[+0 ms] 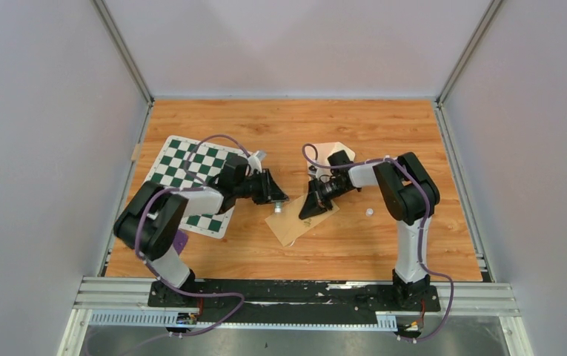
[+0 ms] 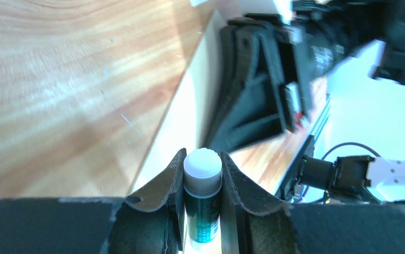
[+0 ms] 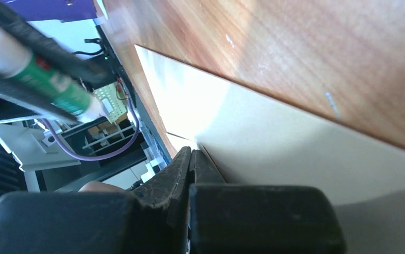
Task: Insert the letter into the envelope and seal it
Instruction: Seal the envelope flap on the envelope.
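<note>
Tan envelope [image 1: 293, 226] pinned under the right gripper [image 3: 191, 156], glue stick [image 2: 203, 198] in the left gripper [image 2: 201, 155]

The letter cannot be made out in any view. The envelope lies flat on the wooden table [image 1: 384, 245], its pale face directly under the right gripper's tips, whose jaws are pressed together. Just beside those tips hangs the left gripper, jaws pinching the green glue stick, whose white end pokes out ahead of the fingertips above the envelope's pale surface

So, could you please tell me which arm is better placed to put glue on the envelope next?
Left, most likely. The left pincer grips the glue stick, tip close to the envelope. The right pincer is shut, with no tool, down at the envelope's edge, seemingly steadying it.
</note>
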Controlling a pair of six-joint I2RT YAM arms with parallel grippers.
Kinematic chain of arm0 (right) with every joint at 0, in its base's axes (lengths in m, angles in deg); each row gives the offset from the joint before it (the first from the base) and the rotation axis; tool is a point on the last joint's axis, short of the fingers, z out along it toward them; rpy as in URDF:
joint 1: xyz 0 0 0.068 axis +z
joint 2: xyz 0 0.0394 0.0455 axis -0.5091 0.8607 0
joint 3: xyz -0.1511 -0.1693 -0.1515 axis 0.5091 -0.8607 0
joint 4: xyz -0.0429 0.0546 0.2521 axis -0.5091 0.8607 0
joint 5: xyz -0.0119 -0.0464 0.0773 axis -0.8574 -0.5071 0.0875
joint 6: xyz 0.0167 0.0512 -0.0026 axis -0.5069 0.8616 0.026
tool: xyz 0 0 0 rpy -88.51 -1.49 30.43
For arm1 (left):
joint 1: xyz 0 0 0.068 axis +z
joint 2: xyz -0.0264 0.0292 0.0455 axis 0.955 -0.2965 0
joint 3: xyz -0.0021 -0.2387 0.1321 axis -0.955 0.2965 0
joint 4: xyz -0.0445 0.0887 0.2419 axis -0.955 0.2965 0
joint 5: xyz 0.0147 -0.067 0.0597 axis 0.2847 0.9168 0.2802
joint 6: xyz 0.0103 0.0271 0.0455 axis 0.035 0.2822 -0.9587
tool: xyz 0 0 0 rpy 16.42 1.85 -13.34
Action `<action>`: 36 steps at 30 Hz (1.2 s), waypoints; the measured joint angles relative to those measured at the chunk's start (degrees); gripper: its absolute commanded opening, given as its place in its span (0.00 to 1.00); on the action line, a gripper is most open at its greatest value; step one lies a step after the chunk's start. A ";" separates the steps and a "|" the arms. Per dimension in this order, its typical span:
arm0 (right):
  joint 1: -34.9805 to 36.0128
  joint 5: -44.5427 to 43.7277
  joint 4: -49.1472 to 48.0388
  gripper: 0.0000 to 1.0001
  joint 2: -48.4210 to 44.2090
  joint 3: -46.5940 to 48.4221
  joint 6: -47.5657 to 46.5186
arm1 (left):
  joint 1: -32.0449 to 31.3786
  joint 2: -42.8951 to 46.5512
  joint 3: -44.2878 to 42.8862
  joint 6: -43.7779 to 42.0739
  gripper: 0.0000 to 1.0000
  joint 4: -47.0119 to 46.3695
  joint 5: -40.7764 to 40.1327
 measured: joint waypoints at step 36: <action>-1.14 4.85 -19.69 0.00 1.22 -5.42 8.79 | -3.52 -5.73 4.61 2.51 0.00 -11.93 14.82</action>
